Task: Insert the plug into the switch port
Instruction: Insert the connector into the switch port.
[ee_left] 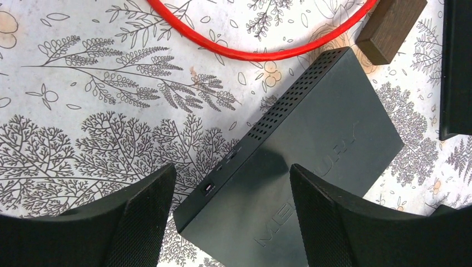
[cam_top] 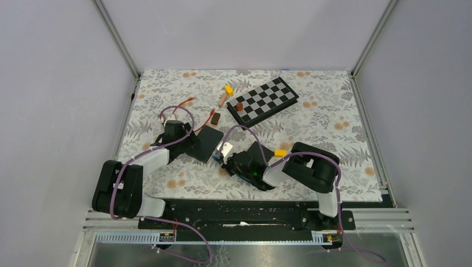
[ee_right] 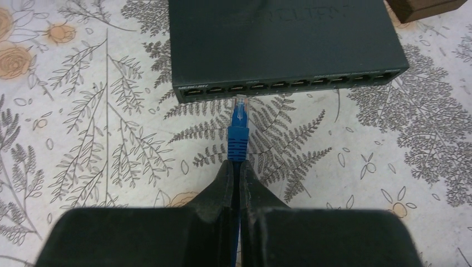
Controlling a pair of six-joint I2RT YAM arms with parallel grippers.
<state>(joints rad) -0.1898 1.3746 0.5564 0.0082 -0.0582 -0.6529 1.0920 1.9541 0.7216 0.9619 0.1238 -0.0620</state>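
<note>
The flowery counter fills the middle of the top view. The biggest thing on it is a folded chessboard, up around 1 o'clock from the middle.

Next down in size is the switch, a flat dark box sitting about 9 o'clock from the counter's centre. In the right wrist view the switch shows its row of ports along the near face. In the left wrist view the switch lies at a diagonal with its vented side facing 10 o'clock.

The left fingers are spread wide, one on each side of the switch's near corner. You can't tell if either one is actually touching the box. The right fingers are pressed together, pinching the blue plug by its tail end.

The plug points straight to 12 o'clock at the port row. Its clear tip is just in front of the third port from the left and isn't seated. It's hard to say if it's touching the face.

A red cable loops across the counter at 12 o'clock from the switch in the left wrist view. A small brown block sits just off the switch's far corner at 1 o'clock.

From the top there's also a yellow block and a little wooden stick, both at 9 o'clock from the chessboard.
</note>
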